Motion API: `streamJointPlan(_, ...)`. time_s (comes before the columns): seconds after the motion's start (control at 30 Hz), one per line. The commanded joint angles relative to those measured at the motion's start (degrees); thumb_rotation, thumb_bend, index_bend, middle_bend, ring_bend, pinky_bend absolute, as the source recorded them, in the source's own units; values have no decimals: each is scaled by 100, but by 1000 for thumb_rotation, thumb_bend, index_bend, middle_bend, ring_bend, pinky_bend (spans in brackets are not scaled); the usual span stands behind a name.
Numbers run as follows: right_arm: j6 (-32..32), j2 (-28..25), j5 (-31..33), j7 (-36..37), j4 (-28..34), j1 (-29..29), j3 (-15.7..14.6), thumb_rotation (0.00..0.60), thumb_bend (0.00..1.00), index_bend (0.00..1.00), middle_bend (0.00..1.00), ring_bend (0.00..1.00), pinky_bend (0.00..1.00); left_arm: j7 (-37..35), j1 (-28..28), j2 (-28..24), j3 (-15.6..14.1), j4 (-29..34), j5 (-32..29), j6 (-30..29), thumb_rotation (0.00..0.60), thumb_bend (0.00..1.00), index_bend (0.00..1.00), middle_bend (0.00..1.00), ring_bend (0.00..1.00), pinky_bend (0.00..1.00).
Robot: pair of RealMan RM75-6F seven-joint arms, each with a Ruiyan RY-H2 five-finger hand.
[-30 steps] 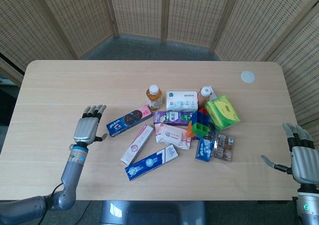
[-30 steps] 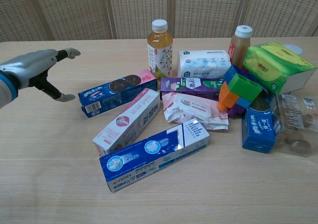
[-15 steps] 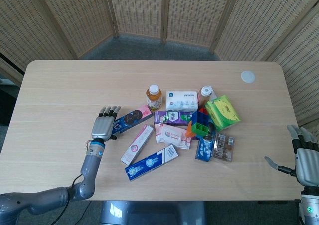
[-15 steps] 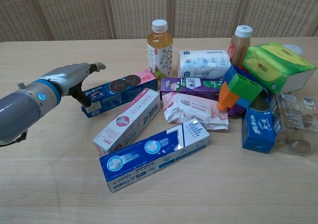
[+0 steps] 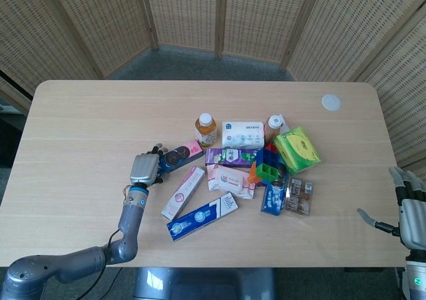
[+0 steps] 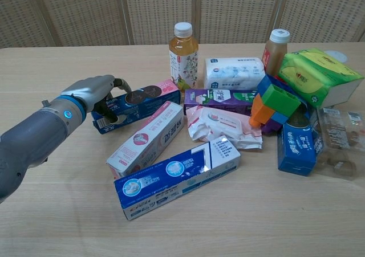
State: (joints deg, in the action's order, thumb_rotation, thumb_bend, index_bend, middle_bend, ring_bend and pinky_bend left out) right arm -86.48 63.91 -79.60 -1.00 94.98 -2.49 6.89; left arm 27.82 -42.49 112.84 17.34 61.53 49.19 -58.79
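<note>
My left hand (image 5: 145,169) lies on the left end of a blue and pink cookie box (image 5: 174,159). In the chest view the hand (image 6: 97,94) has its fingers curled over the top of the box (image 6: 137,104) and its thumb against the near side, gripping that end. The box lies flat on the table. My right hand (image 5: 413,210) hovers at the table's lower right corner with fingers spread, holding nothing and far from every item. The chest view does not show it.
Right of the box lie a pink toothpaste box (image 6: 146,139), a blue toothpaste box (image 6: 178,179), a juice bottle (image 6: 183,54), a purple box (image 6: 219,100), a wipes pack (image 6: 222,126), toy blocks (image 6: 274,103) and a green tissue pack (image 6: 316,74). A white disc (image 5: 331,102) sits far right.
My left hand moved right across the table to the cookie box and curled its fingers around the left end. My right hand drifted slightly right.
</note>
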Motion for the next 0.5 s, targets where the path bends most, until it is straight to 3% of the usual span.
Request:
streamJointPlan(0.03,8,-3,0,0,8,-3,3,316,29,0,0,0,0,-119,35,16,2,-42,118,-97,600,488,457,413,574,655)
streamJointPlan(0.17,15,7,-2,16,13,-10,13,312,31,0,0,0,0,-110,92,-63,41,22,44,-79,600,492,552,516,670,751)
streamJointPlan(0.3,33,13,-6,12,6,-24,20,312,29,0,0,0,0,-220,186,-272,95,284,108,-181,600,493,574,543,690,772)
streamJointPlan(0.5,118,51,-31,-4,-27,-99,38,315,30,0,0,0,0,-453,512,-1145,139,1459,497,-616,600,491,581,549,690,773)
